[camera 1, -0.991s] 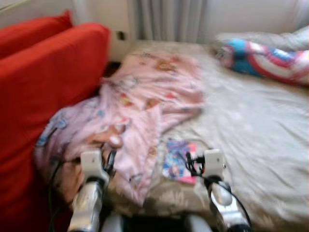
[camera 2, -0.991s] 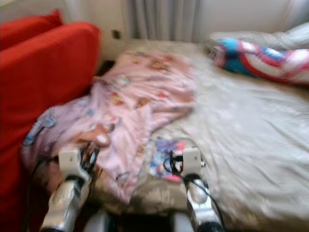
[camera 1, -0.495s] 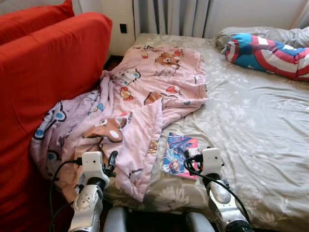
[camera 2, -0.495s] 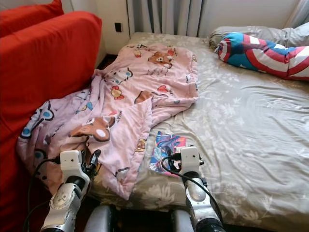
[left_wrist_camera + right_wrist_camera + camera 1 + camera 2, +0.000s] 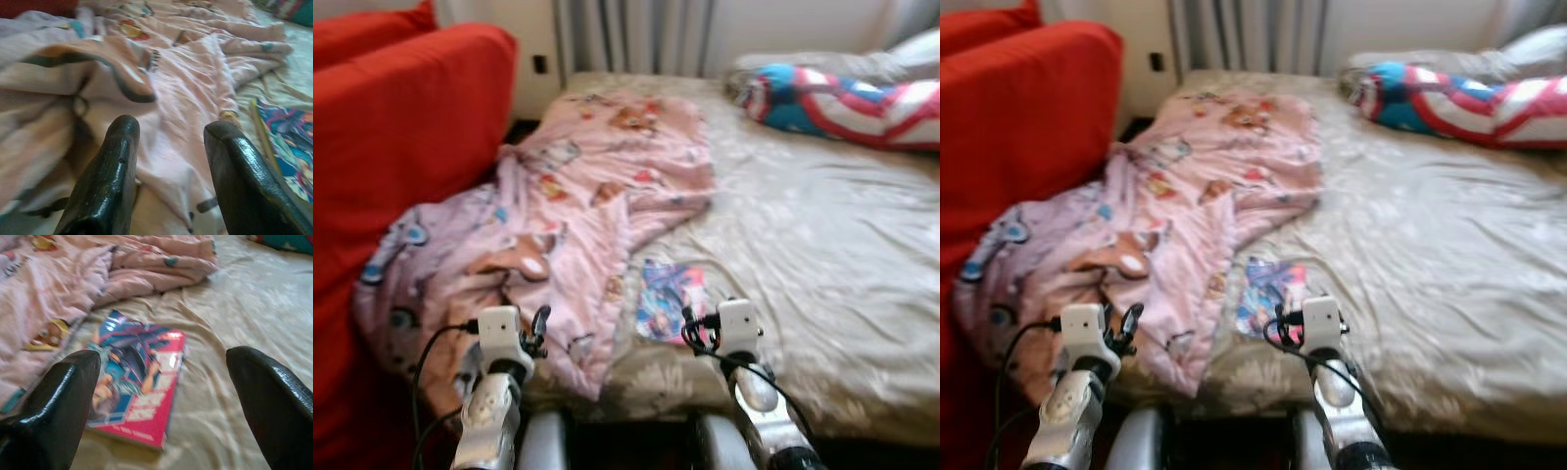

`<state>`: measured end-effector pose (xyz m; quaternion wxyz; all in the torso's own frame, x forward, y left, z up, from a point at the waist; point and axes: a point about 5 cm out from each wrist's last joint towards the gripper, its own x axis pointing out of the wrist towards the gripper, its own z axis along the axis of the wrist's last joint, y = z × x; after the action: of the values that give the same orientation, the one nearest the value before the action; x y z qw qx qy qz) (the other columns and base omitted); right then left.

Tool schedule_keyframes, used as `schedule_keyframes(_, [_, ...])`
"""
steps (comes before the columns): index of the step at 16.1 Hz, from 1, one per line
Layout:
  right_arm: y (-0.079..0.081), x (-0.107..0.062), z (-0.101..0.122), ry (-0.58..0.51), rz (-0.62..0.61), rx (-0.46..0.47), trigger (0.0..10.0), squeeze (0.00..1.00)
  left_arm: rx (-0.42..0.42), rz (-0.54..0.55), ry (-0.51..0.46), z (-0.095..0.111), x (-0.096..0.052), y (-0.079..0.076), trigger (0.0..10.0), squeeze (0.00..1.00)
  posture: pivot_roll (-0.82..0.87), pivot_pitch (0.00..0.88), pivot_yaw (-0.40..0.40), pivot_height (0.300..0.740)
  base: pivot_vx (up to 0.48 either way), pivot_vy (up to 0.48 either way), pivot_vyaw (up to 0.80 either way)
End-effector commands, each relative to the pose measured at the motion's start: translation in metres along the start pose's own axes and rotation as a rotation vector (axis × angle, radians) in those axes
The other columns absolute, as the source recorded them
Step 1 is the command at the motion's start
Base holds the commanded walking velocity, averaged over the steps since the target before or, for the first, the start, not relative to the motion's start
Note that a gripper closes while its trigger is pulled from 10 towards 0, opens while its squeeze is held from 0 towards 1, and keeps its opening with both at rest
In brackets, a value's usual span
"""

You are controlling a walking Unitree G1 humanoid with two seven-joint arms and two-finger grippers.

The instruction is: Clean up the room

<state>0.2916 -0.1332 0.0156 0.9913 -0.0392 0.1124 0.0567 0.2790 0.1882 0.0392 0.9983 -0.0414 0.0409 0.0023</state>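
Facing the bed [image 5: 822, 245], the right hand [image 5: 161, 396] hung wide open and empty just short of the book [image 5: 139, 394], which lay ahead with its long axis pointing away; the left hand [image 5: 168, 161], open, faced the pink blanket [image 5: 578, 206].

The crumpled pink cartoon-print blanket [image 5: 597, 206] is soft matt cloth, heaped in thick folds. The beige flower-patterned bedsheet [image 5: 822, 255] under it is thin, wrinkled cloth with a faint sheen. Beside the blanket, the thin colourful pink-edged paper comic book [image 5: 139, 382] has a glossy cover. The left pincer [image 5: 171, 161] and right pincer [image 5: 166, 396] have smooth, shiny black fingers. The red sofa [image 5: 401, 137] beside the blanket is matt fabric.
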Motion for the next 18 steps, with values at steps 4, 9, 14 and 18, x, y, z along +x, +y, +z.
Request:
schedule_keyframes(4, [0.003,0.0,-0.004,0.028,0.038,0.029,10.0,0.0,-0.01,-0.012,0.015,-0.001,0.002,-0.001,10.0,0.0,-0.03,0.047,-0.012,0.589,0.0,0.0,0.0])
schedule_keyframes(9, [0.008,-0.001,-0.003,0.014,0.077,0.03,10.0,0.0,-0.011,-0.007,0.003,0.002,0.002,0.0,10.0,0.0,-0.02,0.061,-0.013,0.589,0.112,0.0,0.43])
schedule_keyframes(14, [0.005,0.003,-0.002,0.034,0.04,0.118,10.0,0.0,-0.011,-0.011,0.006,0.002,0.002,0.0,10.0,0.0,-0.02,0.071,-0.007,0.589,0.307,0.0,0.0])
schedule_keyframes(18, [0.004,0.014,0.005,0.083,0.029,0.215,10.0,0.0,-0.006,-0.007,0.006,0.002,-0.001,0.002,10.0,0.0,0.0,0.086,-0.004,0.589,0.313,0.0,0.0])
